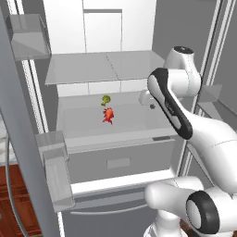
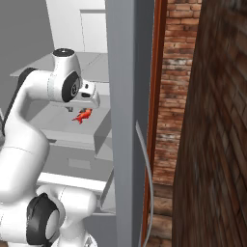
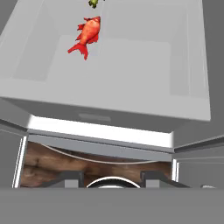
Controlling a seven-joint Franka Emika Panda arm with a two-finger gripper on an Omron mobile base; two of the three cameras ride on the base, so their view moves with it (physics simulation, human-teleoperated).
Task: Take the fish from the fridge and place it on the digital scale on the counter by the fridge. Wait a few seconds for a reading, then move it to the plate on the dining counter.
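Note:
The fish [image 1: 109, 115] is a small red-orange figure with a forked tail, lying on a white shelf inside the open fridge [image 1: 139, 125]. From the right base it shows just below my hand [image 2: 83, 116], and in the hand view it lies at the top left [image 3: 86, 36]. My gripper [image 3: 111, 178] hangs in front of and above the shelf, well short of the fish. Its two dark fingertips [image 3: 66, 177] stand apart with nothing between them. The digital scale, the plate and the dining counter are out of view.
A small green lump [image 1: 106, 99] sits just behind the fish. A glass shelf [image 1: 104, 67] hangs above, and a closed drawer front [image 1: 120, 159] lies below. Door bins [image 1: 55, 171] stick out at left. The open door edge [image 2: 128, 120] and a brick wall [image 2: 212, 120] stand at right.

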